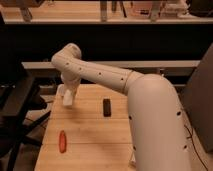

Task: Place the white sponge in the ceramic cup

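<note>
My gripper (67,98) hangs at the end of the white arm over the far left corner of the wooden table (90,145). It is shut on the white sponge (67,101), a small white oblong pointing down. The ceramic cup (60,91) shows only as a white sliver just left of the gripper. The gripper and sponge hide the rest of it. I cannot tell whether the sponge is inside the cup or beside its rim.
A small black bar (106,106) lies mid-table, right of the gripper. A red-orange oblong object (62,141) lies near the front left. A black chair (20,107) stands by the left edge. My arm (150,115) covers the right side of the table.
</note>
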